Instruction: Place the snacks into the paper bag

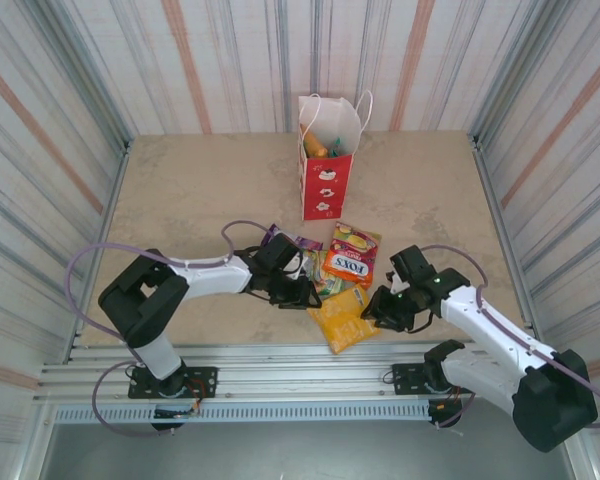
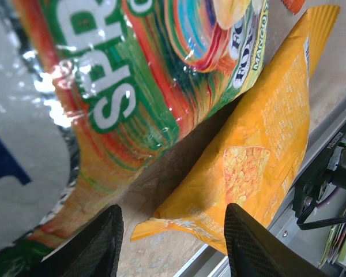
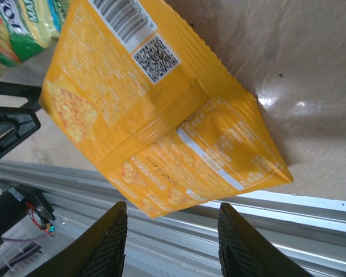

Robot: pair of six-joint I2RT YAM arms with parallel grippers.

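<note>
- The paper bag point(image 1: 325, 185) stands upright at the far middle of the table point(image 1: 180, 210). Its mouth is open, its top white and its lower band red.
- Orange and green contents point(image 1: 318, 148) show inside the bag's mouth; what they are cannot be told.
- The remaining snacks lie in a cluster at the near middle of the table, its far side close to the bag.
- The FOX'S packet point(image 1: 350, 258) lies flat at the far side of the cluster, and the purple packet point(image 1: 278, 236) is at its left edge.
- The orange-yellow packet point(image 1: 345, 318) lies nearest the table's near edge, printed back upward, beside the metal rail point(image 3: 277, 231).
- The green-and-orange packet point(image 2: 121, 104) partly overlaps the orange-yellow packet's left side.
- The left gripper point(image 2: 173, 245) is low over the cluster's left side. It is released, jaws well apart, with a corner of the orange-yellow packet just ahead of the fingers. Nothing is grasped.
- The right gripper point(image 3: 172, 231) is at the cluster's right. It is released, jaws apart, with the orange-yellow packet's near edge at the fingertips and not clamped.
</note>
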